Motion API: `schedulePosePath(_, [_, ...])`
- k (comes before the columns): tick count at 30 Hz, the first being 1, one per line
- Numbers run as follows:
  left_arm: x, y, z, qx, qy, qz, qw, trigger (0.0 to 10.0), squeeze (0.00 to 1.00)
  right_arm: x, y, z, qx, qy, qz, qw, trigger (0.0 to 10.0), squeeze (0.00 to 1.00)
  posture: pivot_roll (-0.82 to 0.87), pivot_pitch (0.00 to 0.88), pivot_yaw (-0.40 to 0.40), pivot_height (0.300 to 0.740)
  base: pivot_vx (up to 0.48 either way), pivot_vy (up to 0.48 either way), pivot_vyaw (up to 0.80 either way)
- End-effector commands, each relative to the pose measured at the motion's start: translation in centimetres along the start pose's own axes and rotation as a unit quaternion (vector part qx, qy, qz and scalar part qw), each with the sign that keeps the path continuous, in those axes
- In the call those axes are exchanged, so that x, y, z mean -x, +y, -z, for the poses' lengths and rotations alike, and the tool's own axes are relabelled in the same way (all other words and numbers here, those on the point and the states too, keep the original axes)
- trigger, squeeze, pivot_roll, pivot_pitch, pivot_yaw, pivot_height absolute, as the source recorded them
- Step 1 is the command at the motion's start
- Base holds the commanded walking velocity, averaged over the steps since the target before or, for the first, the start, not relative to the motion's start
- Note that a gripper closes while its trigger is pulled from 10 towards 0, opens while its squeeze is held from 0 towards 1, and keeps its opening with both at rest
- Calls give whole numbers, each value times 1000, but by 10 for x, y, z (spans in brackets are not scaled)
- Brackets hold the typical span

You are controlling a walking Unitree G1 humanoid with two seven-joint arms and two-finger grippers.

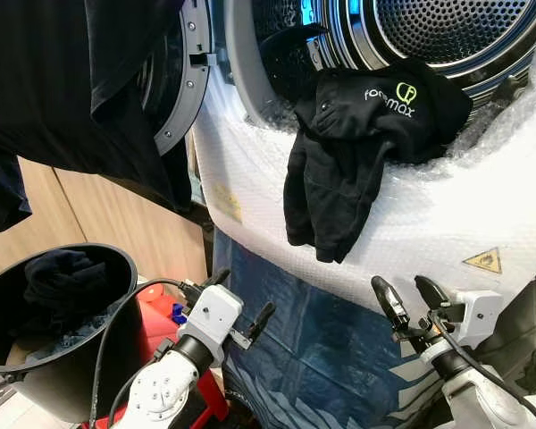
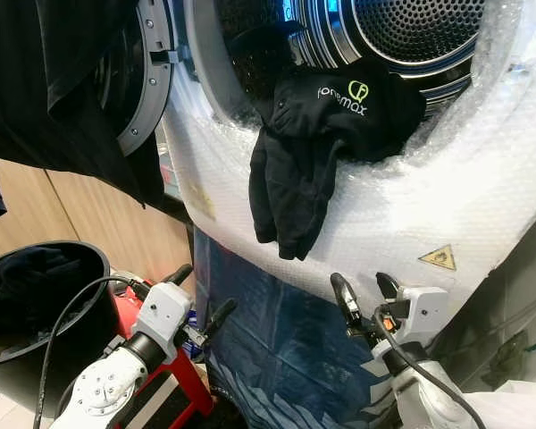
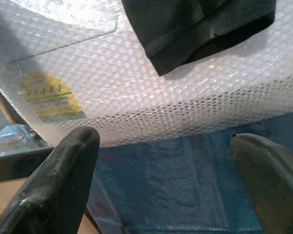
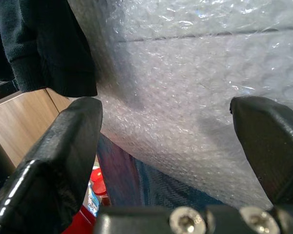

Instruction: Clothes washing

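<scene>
Hanging half out of the washer's (image 1: 366,214) open drum (image 1: 447,31), the black hoodie (image 1: 357,143) drapes over the bubble-wrapped door rim, body and logo up at the opening, a sleeve or hem dangling down the front. From the head camera it reads as soft, limp and fairly light, likely to sag and stretch rather than lift as one piece; the thick bunched fold near the rim looks the better hold than the loose dangling end, which would probably just pull the rest out. Both grippers sit low and near, well below the cloth: left gripper (image 1: 241,308) with fingers spread and empty, right gripper (image 1: 409,304) likewise parted and holding nothing. A bin (image 1: 36,357) at near left holds more dark clothes, hard to tell apart in the shadow. Another dark garment (image 1: 89,80) hangs at upper left, cut off by the frame, hiding part of the door (image 1: 183,80).

Left wrist view: wide-set fingers (image 3: 58,180) frame bubble wrap, a yellow label (image 3: 51,97) too blurred to read, and the hoodie's lower edge (image 3: 200,29) far above.

Right wrist view: fingers (image 4: 58,161) stand wide apart, the hoodie's cuff (image 4: 44,48) beyond one of them, not touching. How much cloth lies inside the drum is hidden
</scene>
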State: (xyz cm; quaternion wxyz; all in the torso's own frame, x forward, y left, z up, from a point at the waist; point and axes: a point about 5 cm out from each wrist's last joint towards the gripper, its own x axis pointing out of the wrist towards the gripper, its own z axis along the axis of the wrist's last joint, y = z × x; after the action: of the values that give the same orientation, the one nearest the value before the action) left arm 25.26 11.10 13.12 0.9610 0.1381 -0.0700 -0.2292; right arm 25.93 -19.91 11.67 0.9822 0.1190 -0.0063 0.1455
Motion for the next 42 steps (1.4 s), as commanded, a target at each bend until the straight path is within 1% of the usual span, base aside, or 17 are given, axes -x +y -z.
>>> schedulePosePath(1, [-1, 2, -4, -5, -10, -1, 1000, 10000, 0, -6, 12, -16, 22, -28, -39, 999, 10000, 0, -27, 0, -9, 740, 0, 0, 0])
schedulePosePath(4, [0, 0, -7, -8, -22, 14, 1000, 10000, 0, -3, 13, -16, 28, -18, -58, 998, 10000, 0, -29, 0, -9, 740, 0, 0, 0])
schedulePosePath(5, [1, -2, -9, -7, -30, 29, 999, 10000, 0, 0, 15, -16, 30, -7, -81, 996, 10000, 0, -31, 0, -7, 740, 0, 0, 0])
schedulePosePath(9, [4, -1, -10, -3, -41, 33, 999, 10000, 0, 7, 18, -16, 39, 24, -138, 989, 10000, 0, -38, 0, -1, 740, 0, 0, 0])
schedulePosePath(11, [4, -1, -10, 5, -38, 36, 999, 10000, 0, 8, 18, -16, 53, 33, -146, 987, 10000, 0, -40, 0, 0, 740, 0, 0, 0])
schedulePosePath(15, [3, 3, -12, 11, -48, 35, 998, 10000, 0, 5, 8, -17, 64, 32, -119, 990, 10000, 0, -38, 0, -1, 740, 0, 0, 0])
schedulePosePath(18, [3, 4, -12, 9, -51, 34, 998, 10000, 0, 6, 10, -17, 57, 32, -121, 990, 10000, 0, -36, 0, -1, 740, 0, 0, 0])
schedulePosePath(21, [4, 4, -12, 8, -52, 33, 998, 10000, 0, 3, 12, -16, 46, 22, -105, 993, 10000, 0, -32, 0, -1, 740, 0, 0, 0])
schedulePosePath(25, [6, 3, -13, 7, -56, 37, 998, 10000, 0, -3, 26, -19, 20, -2, -95, 995, 10000, 0, -28, 0, -5, 740, 0, 0, 0])
schedulePosePath(28, [7, 0, -13, -6, -57, 50, 997, 10000, 0, -6, 38, -17, 26, -10, -103, 994, 10000, 0, -27, 0, -5, 740, 0, 0, 0])
schedulePosePath(29, [8, -3, -13, -1, -55, 59, 997, 10000, 0, -7, 49, -16, 14, -11, -115, 993, 10000, 0, -23, 0, -10, 740, 0, 0, 0])
schedulePosePath(30, [8, -4, -13, 0, -54, 61, 997, 10000, 0, -8, 52, -15, 11, -11, -118, 993, 10000, 0, -23, 0, -10, 740, 0, 0, 0])
schedulePosePath(32, [10, -10, -11, 0, -50, 76, 996, 10000, 0, -9, 68, -11, -10, -8, -127, 992, 10000, 0, -21, 0, -15, 740, 0, 0, 0])
schedulePosePath(34, [11, -13, -11, 1, -50, 83, 995, 10000, 0, -12, 74, -8, -15, -5, -116, 993, 10000, 0, -18, 0, -21, 740, 0, 0, 0])
schedulePosePath(35, [11, -15, -11, 5, -48, 87, 995, 10000, 0, -15, 75, -5, -11, -1, -93, 996, 10000, 0, -16, 0, -24, 740, 0, 0, 0])
schedulePosePath(38, [12, -18, -10, 7, -45, 91, 995, 10000, 0, -19, 72, -5, -3, -1, -35, 999, 10000, 0, -11, 0, -35, 740, 0, 0, 0])
schedulePosePath(42, [14, -23, -10, 15, -41, 92, 995, 10000, 0, -19, 72, -5, -20, -6, -3, 1000, 10000, 0, -9, 0, -40, 740, 0, 0, 0])
